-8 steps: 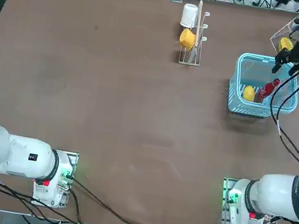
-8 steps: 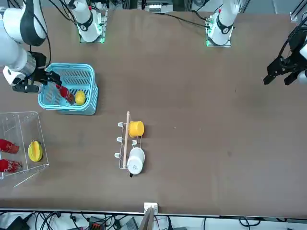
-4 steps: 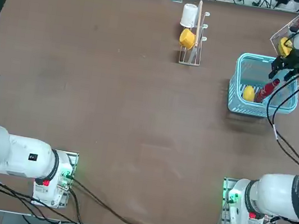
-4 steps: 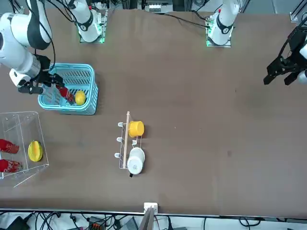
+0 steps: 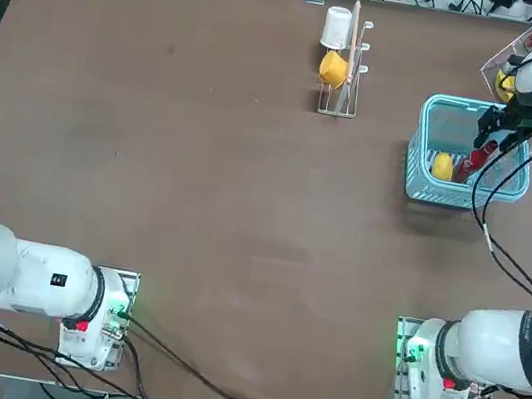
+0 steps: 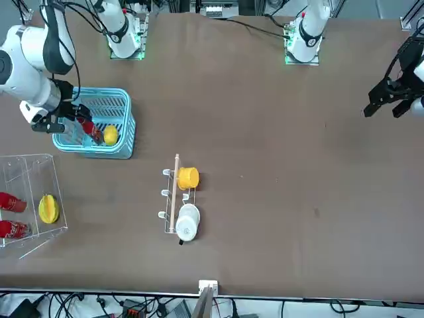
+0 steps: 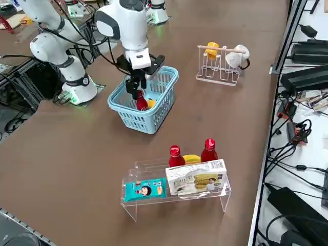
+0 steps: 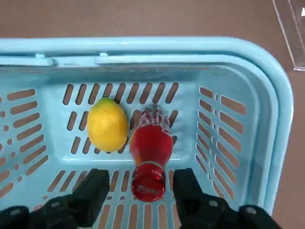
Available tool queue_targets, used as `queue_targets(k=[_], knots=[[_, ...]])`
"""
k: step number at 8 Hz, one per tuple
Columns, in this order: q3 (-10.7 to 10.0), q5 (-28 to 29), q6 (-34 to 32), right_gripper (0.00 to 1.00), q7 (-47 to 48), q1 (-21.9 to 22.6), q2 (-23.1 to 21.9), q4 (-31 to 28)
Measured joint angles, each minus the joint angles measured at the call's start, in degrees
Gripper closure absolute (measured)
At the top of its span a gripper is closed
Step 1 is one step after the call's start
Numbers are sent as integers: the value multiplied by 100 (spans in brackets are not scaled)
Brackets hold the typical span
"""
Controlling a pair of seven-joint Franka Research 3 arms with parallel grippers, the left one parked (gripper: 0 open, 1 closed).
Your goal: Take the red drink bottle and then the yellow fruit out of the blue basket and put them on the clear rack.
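Note:
The red drink bottle [image 8: 151, 143] leans in the blue basket [image 8: 143, 45] with its cap up, and the yellow fruit [image 8: 107, 124] lies right beside it. My right gripper [image 8: 141, 180] is down inside the basket, open. One finger stands on each side of the bottle's cap, with a small gap showing on both sides. In the top view the gripper [image 5: 487, 144] hangs over the bottle's cap end. The clear rack [image 7: 174, 197] stands just beyond the basket [image 7: 128, 115] on the robot's right.
The rack holds two red bottles [image 7: 176, 155], a larger yellow fruit [image 7: 191, 159], a box [image 7: 195, 177] and a blue packet [image 7: 144, 189]. A peg stand [image 5: 346, 65] with a yellow cup and a white cup stands left of the basket. The arm's cable trails beside the basket.
My right gripper has come straight down over the bottle, and its fingers have narrowed around the bottle's cap. Bottle and fruit have not moved.

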Motion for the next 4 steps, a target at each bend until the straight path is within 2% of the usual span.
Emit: queue_targets(k=[2, 4], knots=[[0, 0, 44, 21, -1, -3, 67, -7], [1, 0, 53, 31, -3, -4, 116, -8]])
